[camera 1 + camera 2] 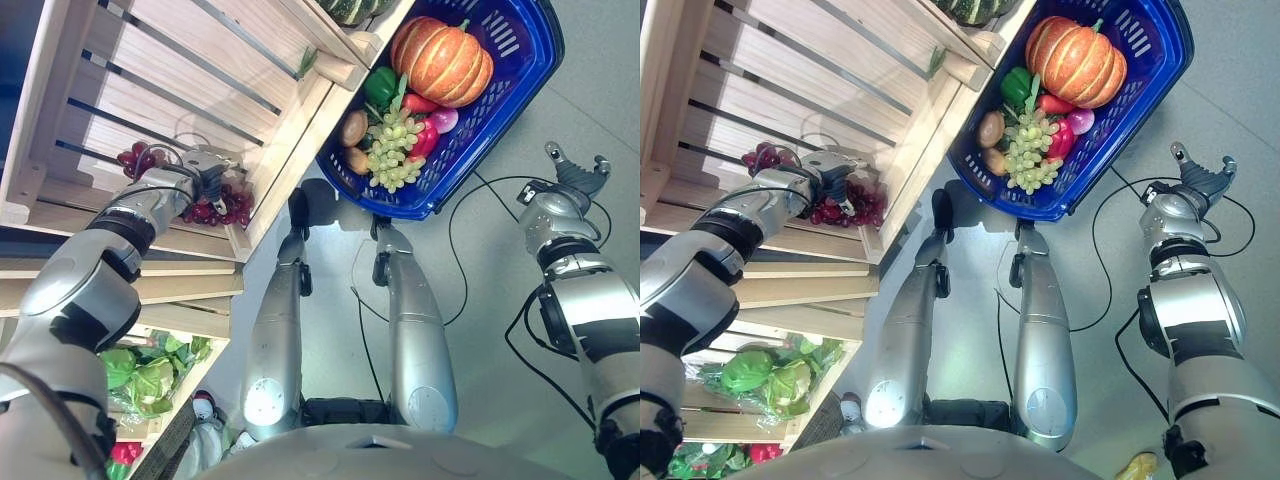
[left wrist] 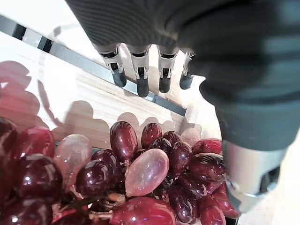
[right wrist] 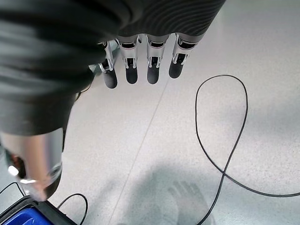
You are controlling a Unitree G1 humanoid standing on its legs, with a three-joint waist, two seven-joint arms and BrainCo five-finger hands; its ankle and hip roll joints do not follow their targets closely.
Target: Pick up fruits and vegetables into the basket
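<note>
Left hand (image 1: 205, 172) over red grapes (image 1: 222, 205) at the near right corner of the wooden crate (image 1: 180, 90), fingers (image 2: 140, 79) straight, apparently just above the bunch, not closed on it. Right hand (image 1: 575, 180) spread loose above the floor, holding nothing. Blue basket (image 1: 520, 60) beside the crate's right edge, loaded with pumpkin (image 1: 442, 60), green grapes (image 1: 392, 152) and other produce.

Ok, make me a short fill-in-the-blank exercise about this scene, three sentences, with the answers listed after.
1. The left hand reaches into the wooden crate, right above a bunch of ____ grapes.
2. The biggest item in the blue basket is an orange ____.
3. The right hand hangs over the floor with its fingers straight, holding ____.

Missing words: red; pumpkin; nothing
</note>
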